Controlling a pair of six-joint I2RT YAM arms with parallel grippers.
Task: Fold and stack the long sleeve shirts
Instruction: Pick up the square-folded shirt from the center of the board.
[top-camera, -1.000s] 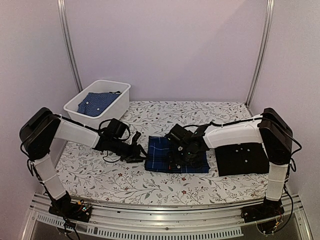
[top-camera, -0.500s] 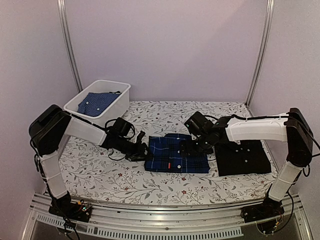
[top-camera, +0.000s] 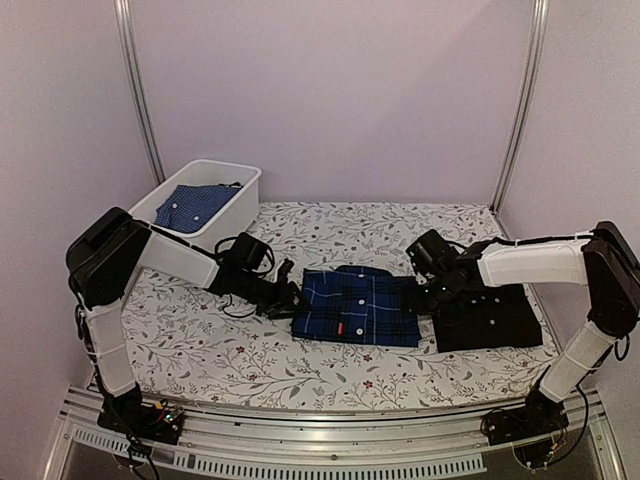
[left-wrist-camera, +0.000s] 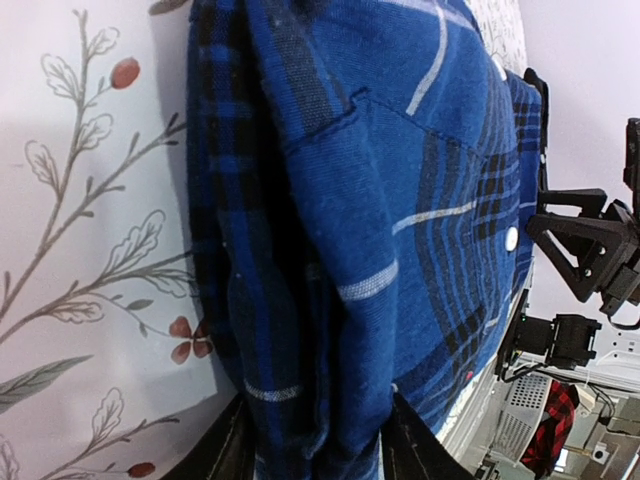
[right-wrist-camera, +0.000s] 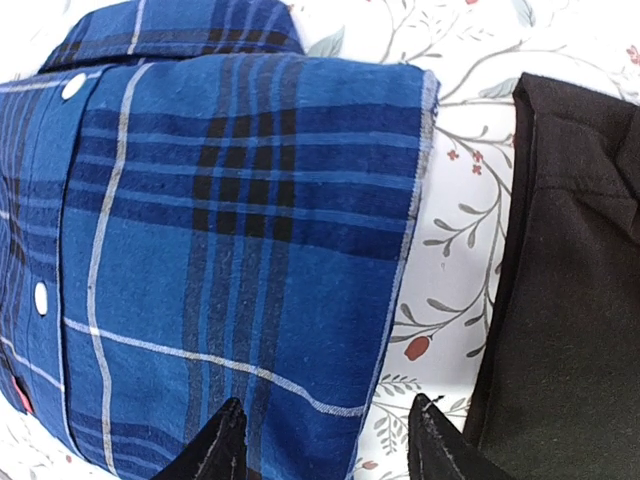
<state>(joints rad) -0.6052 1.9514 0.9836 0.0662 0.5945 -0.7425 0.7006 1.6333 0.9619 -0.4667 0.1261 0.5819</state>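
The navy-and-blue plaid shirt (top-camera: 355, 305) lies folded in the middle of the table. The plain black shirt (top-camera: 490, 315) lies folded just to its right. My left gripper (top-camera: 290, 297) is at the plaid shirt's left edge. In the left wrist view the gripper (left-wrist-camera: 315, 440) is part open at that bunched edge of the plaid shirt (left-wrist-camera: 380, 200). My right gripper (top-camera: 427, 293) is open over the plaid shirt's right edge. In the right wrist view the gripper (right-wrist-camera: 328, 435) spans the plaid shirt's edge (right-wrist-camera: 230, 210) and the strip of table beside the black shirt (right-wrist-camera: 570, 300).
A white bin (top-camera: 235, 205) at the back left holds a blue checked shirt (top-camera: 192, 205). The floral tablecloth (top-camera: 230, 350) covers the table. Metal posts (top-camera: 138, 90) stand at the back corners.
My right gripper moved right, from on top of the plaid shirt to its right edge. My left gripper shifted right to the shirt's left edge. The plaid shirt still lies about as flat and wide as before.
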